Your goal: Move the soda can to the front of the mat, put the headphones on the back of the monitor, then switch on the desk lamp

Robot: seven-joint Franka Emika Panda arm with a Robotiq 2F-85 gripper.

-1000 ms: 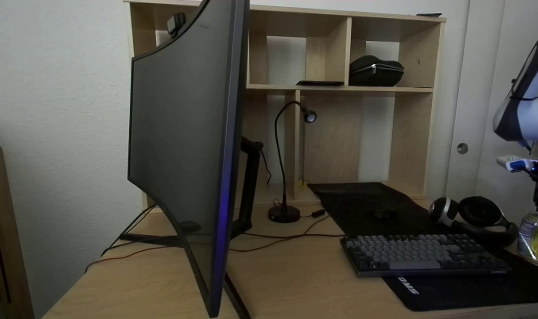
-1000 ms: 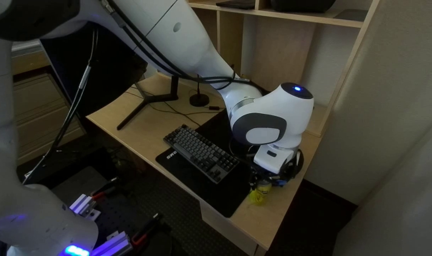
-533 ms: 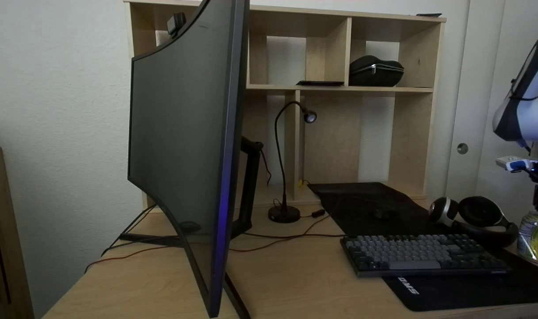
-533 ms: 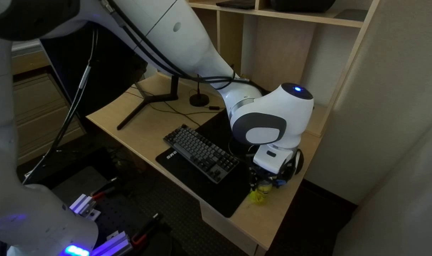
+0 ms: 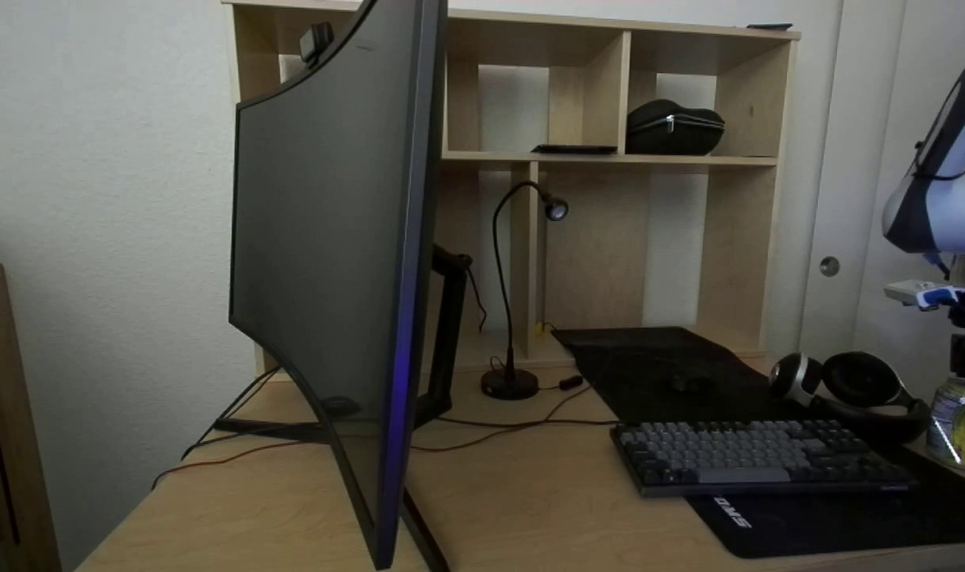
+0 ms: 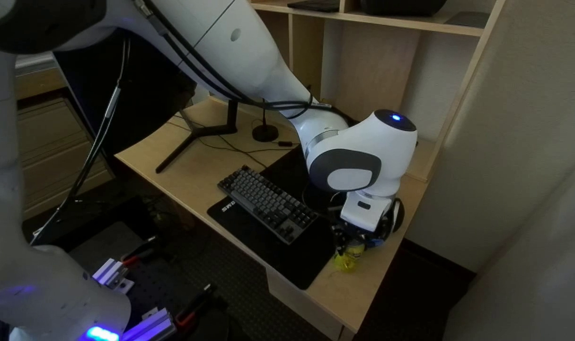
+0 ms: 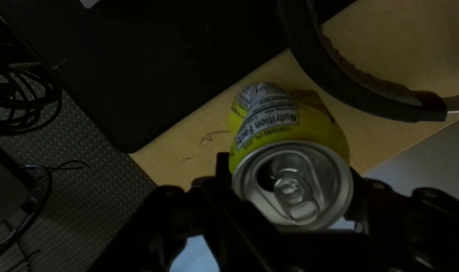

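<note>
Since the wrist view peers down from above, you get a good look at the yellow soda can (image 7: 289, 156) sitting right between the fingers (image 7: 223, 168) of the Robotiq gripper (image 7: 289, 183). They're pressed up against it on both sides, so yeah, looks clamped. Can's over the bare wooden desk (image 7: 191, 143), just off the edge of the black desk mat (image 7: 157, 75), with the headband (image 7: 339, 85) of the headphones (image 5: 855, 389) curving close by. It's upright, though I can't tell if the base touches the wood, tbh.

All views share the mat (image 7: 169, 71), the dim wrist's apparently closest.
</note>
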